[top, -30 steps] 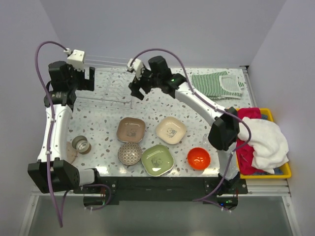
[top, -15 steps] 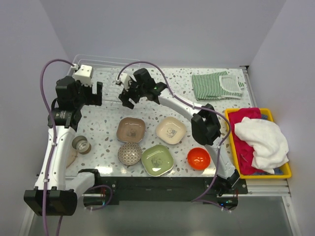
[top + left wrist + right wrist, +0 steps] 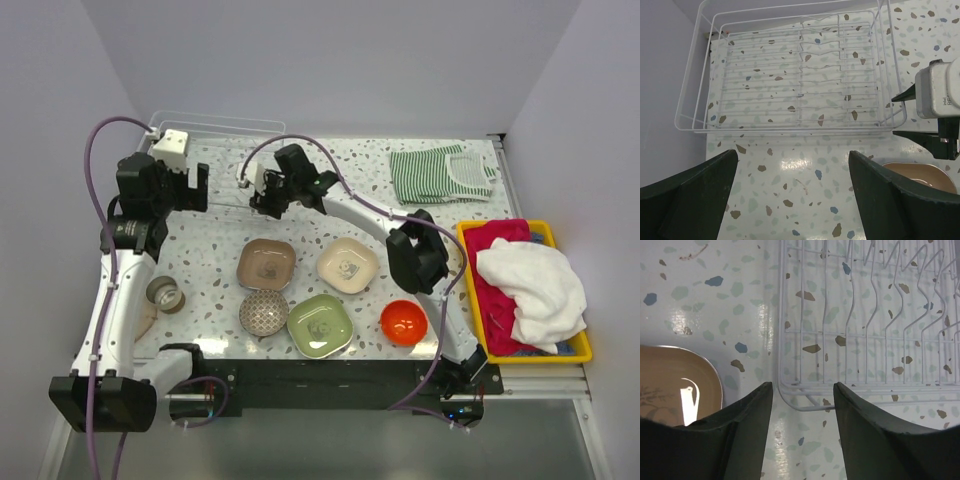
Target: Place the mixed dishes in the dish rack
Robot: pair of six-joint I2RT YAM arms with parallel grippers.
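Nearest the bases, a green plate [image 3: 320,325], a grey bowl [image 3: 264,311] and a red bowl [image 3: 404,322] sit in a row, mouths up, on the table [image 3: 200,250]. A cup [image 3: 165,294] sits to their left, beside a pale plate [image 3: 147,314] that is partly hidden by the left arm. Behind them a brown plate [image 3: 266,264] and a cream plate [image 3: 348,264] lie flat, side by side and apart. The left gripper [image 3: 792,195] hangs over bare table just short of the rack [image 3: 790,129], jaws spread wide, holding nothing. The right gripper [image 3: 802,430] is partly open. The rack's near right corner shows in the gap between its fingers, and contact cannot be confirmed. The rack stands base down at the table's far left, long axis running left to right along the far edge, slot wires upright. Every dish lies outside it. In the top view its thin wires are hard to make out, and both grippers overlap its near side.
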